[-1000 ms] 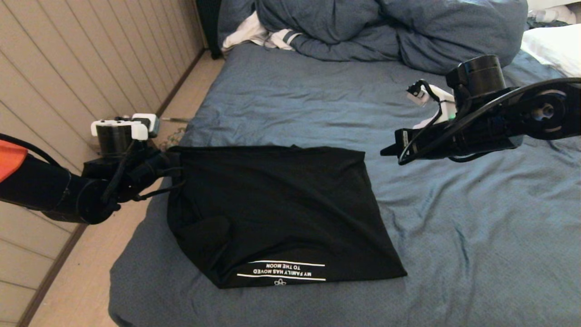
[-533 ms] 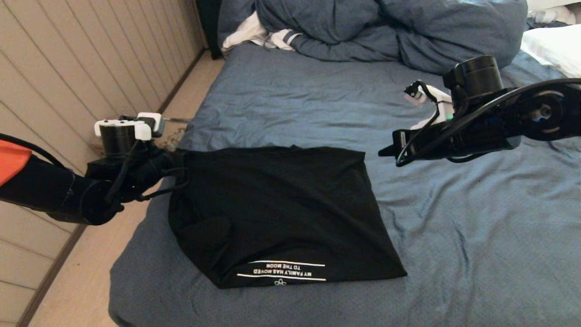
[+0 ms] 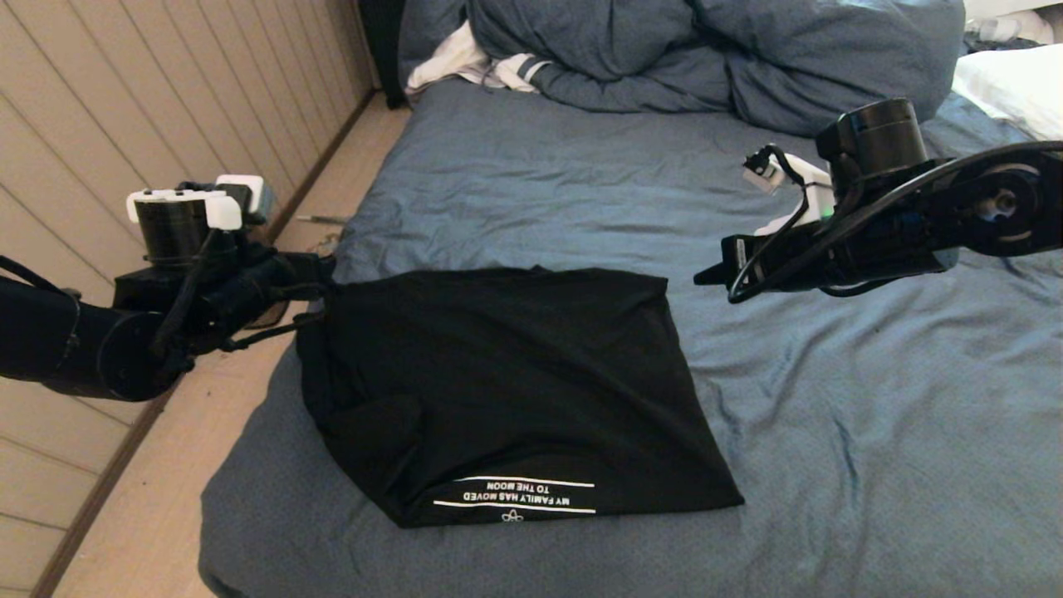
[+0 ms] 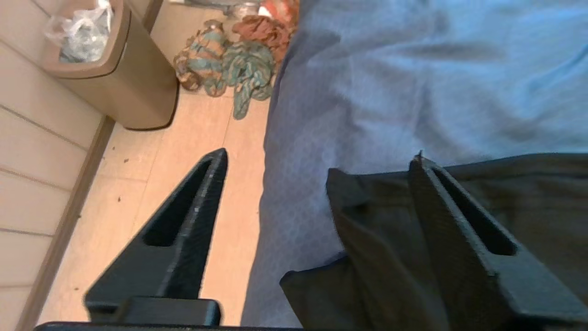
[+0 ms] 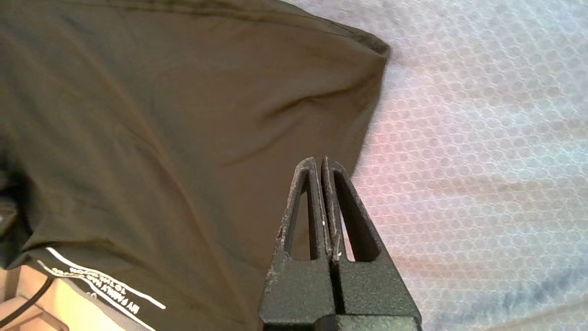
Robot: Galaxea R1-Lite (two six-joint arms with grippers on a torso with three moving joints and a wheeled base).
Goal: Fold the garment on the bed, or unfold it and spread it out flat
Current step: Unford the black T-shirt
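Observation:
The garment [image 3: 498, 382], a black T-shirt, lies folded on the bed [image 3: 830, 465] near its left edge, with white lettering [image 3: 515, 495] along the near hem. My left gripper [image 3: 320, 281] is at the shirt's far left corner and open. In the left wrist view its gripper [image 4: 320, 155] has one finger over the floor and the other against the cloth [image 4: 376, 239], with the corner lying loose between them. My right gripper [image 3: 704, 277] hovers shut and empty just beyond the shirt's far right corner; the right wrist view shows it [image 5: 318, 160] above the shirt's edge [image 5: 161, 115].
A bunched blue duvet [image 3: 706, 50], a white striped cloth [image 3: 465, 62] and a white pillow [image 3: 1013, 83] lie at the head of the bed. A panelled wall [image 3: 124, 124] and a floor strip [image 3: 166, 482] run along the left. A bin [image 4: 115, 78] and crumpled clothes [image 4: 239, 59] sit on the floor.
My left arm has drawn back to the left and a little higher, and the shirt's left edge has shifted slightly left with it. The right arm has barely moved.

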